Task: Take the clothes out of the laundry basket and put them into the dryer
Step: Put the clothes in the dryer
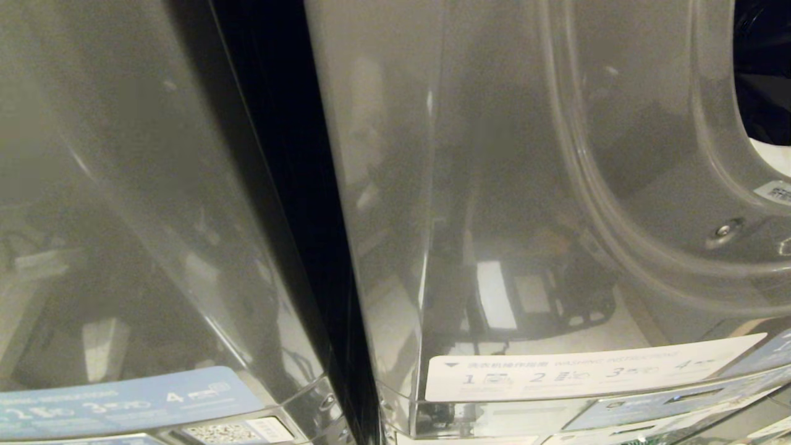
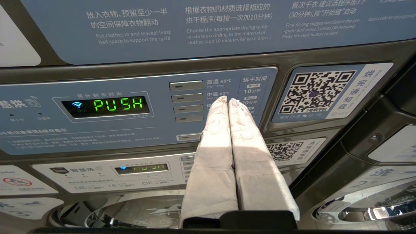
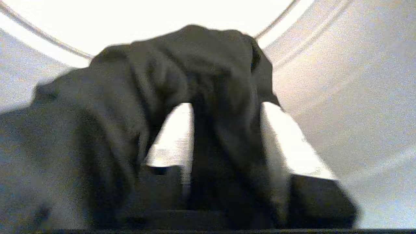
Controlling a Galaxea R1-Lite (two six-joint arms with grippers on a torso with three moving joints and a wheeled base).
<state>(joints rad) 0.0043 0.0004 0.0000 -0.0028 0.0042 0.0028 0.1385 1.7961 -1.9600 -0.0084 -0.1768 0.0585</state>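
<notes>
A dark garment (image 3: 195,65) lies draped over and between the pale fingers (image 3: 172,136) of my right gripper (image 3: 226,105), which stands open inside the dryer's shiny metal drum (image 3: 357,97). The cloth fills the gap between the fingers and leaves their tips showing. In the head view the dryer's grey front (image 1: 494,185) fills the picture, with its dark door opening (image 1: 760,74) at the far right edge; neither arm shows there. My left gripper (image 2: 226,100) is shut on nothing and is parked facing the dryer's control panel (image 2: 130,107). The laundry basket is out of view.
A second grey machine (image 1: 123,185) stands to the left, with a dark gap (image 1: 284,185) between the two. Instruction stickers (image 1: 587,368) run along the fronts. The panel display reads PUSH (image 2: 118,104), with a QR code label (image 2: 317,91) beside it.
</notes>
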